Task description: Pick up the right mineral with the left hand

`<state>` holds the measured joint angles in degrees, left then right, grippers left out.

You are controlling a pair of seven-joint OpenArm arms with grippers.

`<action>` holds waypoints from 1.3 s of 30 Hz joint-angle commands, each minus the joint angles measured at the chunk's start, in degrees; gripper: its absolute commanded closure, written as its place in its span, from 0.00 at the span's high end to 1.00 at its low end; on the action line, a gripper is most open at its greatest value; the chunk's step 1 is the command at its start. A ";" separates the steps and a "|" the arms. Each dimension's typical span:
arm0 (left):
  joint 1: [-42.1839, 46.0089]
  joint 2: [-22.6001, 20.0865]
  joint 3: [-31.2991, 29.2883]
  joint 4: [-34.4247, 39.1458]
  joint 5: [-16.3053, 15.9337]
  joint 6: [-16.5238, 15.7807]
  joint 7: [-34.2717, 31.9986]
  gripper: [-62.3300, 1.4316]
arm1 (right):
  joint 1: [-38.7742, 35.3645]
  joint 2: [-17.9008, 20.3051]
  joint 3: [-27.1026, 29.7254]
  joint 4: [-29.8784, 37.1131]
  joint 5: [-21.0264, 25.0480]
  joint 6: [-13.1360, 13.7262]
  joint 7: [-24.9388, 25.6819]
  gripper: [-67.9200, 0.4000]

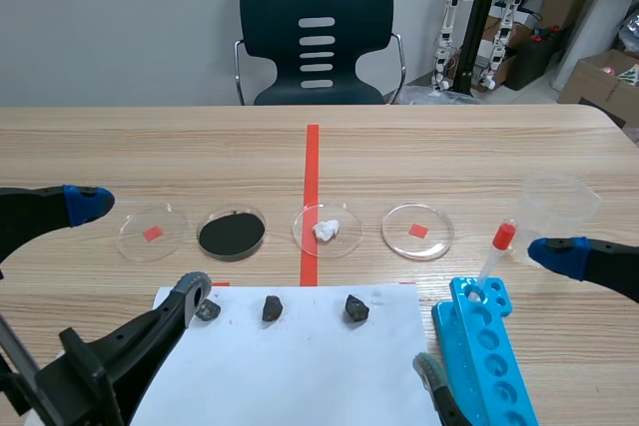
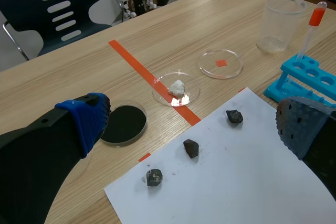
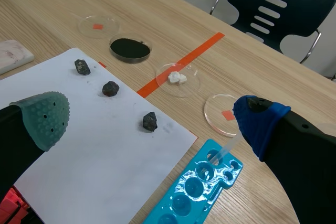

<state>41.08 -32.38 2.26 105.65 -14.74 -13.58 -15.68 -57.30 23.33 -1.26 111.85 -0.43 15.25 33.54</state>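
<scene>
Tabletop, 1 white paper sheet (image 1: 300,371) at the near edge, 3 dark minerals in a row along its far side.

- Right mineral (image 2: 234,116): lies free on the paper, just right of the orange-red tape line, near the paper's far right corner. Nothing touches it.
- Middle mineral (image 2: 191,148) and left mineral (image 2: 154,177): same row, each apart from its neighbour.
- Left fingers (image 2: 86,116): spread wide, holding nothing. They hang over the tabletop's left part. In the scene view the grey-padded one is just beside the left mineral, well apart from the right mineral.
- Right fingers (image 3: 257,119): also spread wide, empty, high at the right, astride the blue rack (image 1: 489,361).
- Dropper with a red cap (image 1: 496,251): stands tilted in the rack's far end.
- Clear beaker (image 1: 559,202): beyond the rack.
- 4 shallow dishes in a line beyond the paper: 2 outer ones (image 1: 128,236) (image 1: 439,241) with a red square each, 1 black-filled dish (image 1: 203,236), 1 dish with a white lump (image 1: 303,231) on the tape line.
- Dark chair (image 1: 318,37) across the tabletop.
</scene>
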 commanded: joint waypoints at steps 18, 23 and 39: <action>-0.17 0.46 -0.09 0.83 -0.46 0.11 -0.83 1.00 | 0.31 0.00 0.33 1.33 0.68 -0.26 0.87 1.00; -0.17 0.46 -0.09 0.83 -0.46 0.11 -0.83 1.00 | 0.31 0.00 0.33 1.33 0.68 -0.26 0.87 1.00; -0.33 0.50 0.07 0.83 -0.52 0.11 2.19 1.00 | 0.31 0.00 0.33 1.33 0.68 -0.26 0.90 1.00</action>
<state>41.01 -32.38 2.26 105.65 -14.79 -13.58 -13.67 -57.30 23.33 -1.26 111.85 -0.43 15.25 33.54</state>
